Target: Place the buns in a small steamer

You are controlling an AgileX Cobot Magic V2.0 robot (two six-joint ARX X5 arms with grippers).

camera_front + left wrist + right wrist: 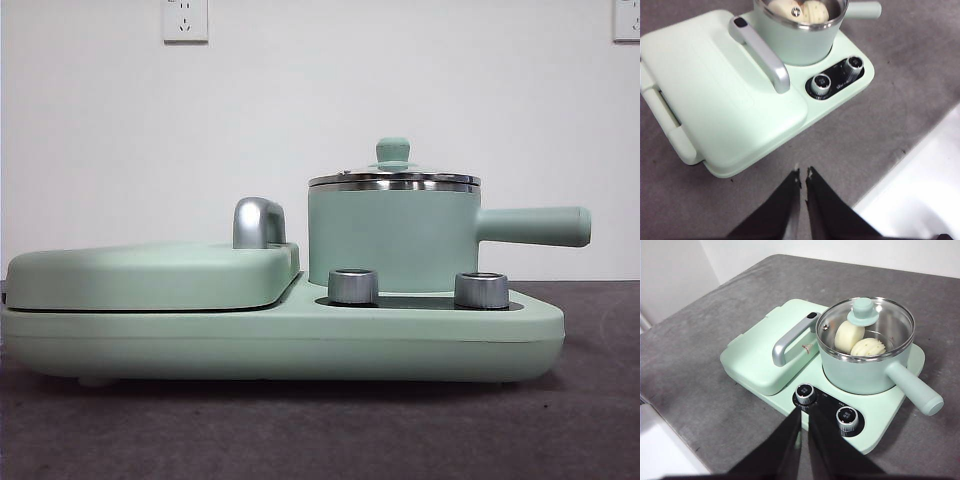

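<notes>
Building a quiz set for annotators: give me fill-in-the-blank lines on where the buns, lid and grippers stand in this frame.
1. Both buns lie inside the small ____.
2. The glass lid is ____ the steamer.
3. The left gripper and the right gripper hold ____.
4. In front of the steamer sit ____ silver knobs.

Missing words: steamer; on; nothing; two

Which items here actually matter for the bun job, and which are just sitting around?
Job:
smooth bun, in the steamer
ridged bun, beside it in the steamer
steamer
glass lid, on the steamer

Just there:
griddle, lid shut
two knobs
wall sockets
</notes>
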